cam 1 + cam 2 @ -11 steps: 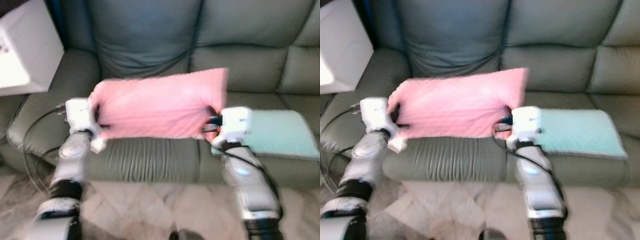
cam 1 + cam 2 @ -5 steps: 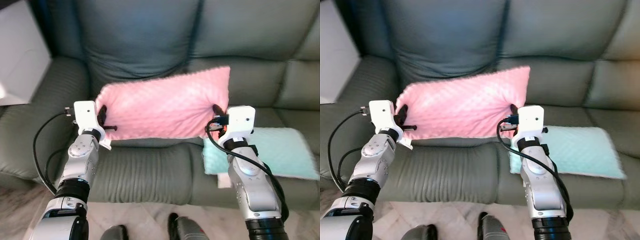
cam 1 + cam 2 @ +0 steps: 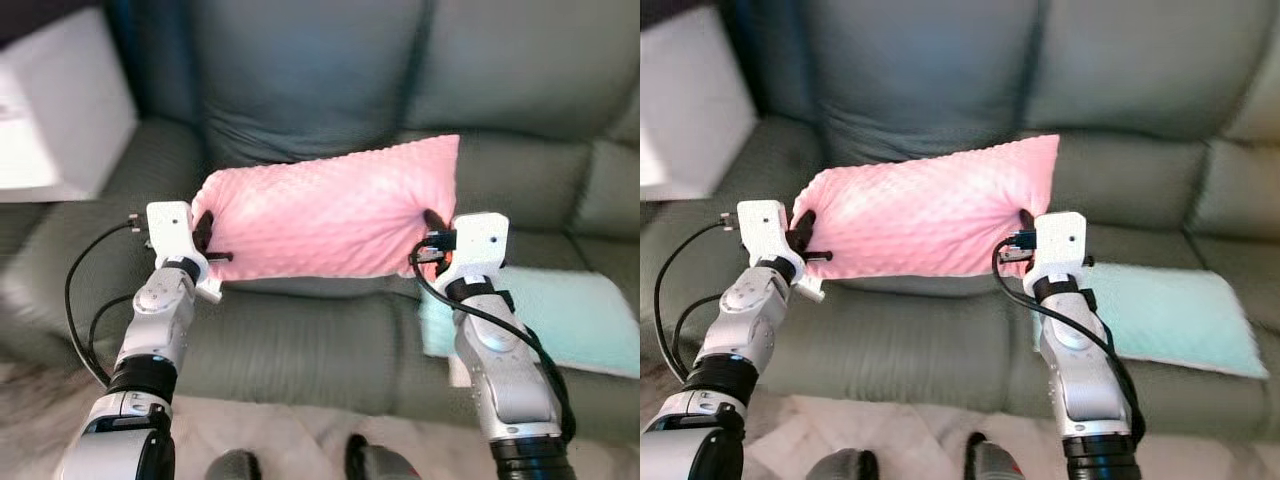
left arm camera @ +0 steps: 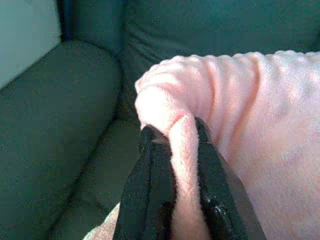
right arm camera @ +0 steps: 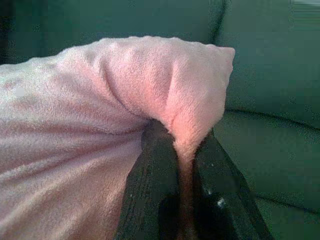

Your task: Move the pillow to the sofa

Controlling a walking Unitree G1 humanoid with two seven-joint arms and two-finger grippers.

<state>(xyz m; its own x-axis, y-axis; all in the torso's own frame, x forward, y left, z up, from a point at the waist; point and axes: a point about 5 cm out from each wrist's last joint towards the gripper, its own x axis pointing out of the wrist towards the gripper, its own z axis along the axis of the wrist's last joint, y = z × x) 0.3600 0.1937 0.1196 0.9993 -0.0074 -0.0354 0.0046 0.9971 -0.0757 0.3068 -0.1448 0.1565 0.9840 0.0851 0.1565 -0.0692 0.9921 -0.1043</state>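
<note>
The pink pillow (image 3: 325, 213) hangs in the air, stretched lengthwise between the 2 arms above the front of the grey-green sofa (image 3: 300, 340), clear of the seat cushion and just in front of the backrest. To finish the step well, both arms should probably carry it forward and lower it level, so neither end drops first, and let go only once its underside rests on the seat. The landing spot looks best on the left seat cushion, since a mint-green pillow (image 3: 560, 320) already lies on the seat to the right, just beside the right arm; setting the pink one down too far right would overlap it.

The left end effector (image 3: 205, 235) is pinched shut on a fold at the pillow's left end; the left wrist view shows its 2 black fingers (image 4: 150, 195) pressed close with a ridge of pink fleece squeezed between them. The right end effector (image 3: 432, 232) grips the pillow's right end the same way, its fingers (image 5: 155, 180) clamped on a bunched corner of fabric. The pillow therefore sits between the 2 end effectors, held only by its ends, its middle bulging slightly upward. A pale box-like object (image 3: 50, 110) stands beside the sofa's left armrest.
</note>
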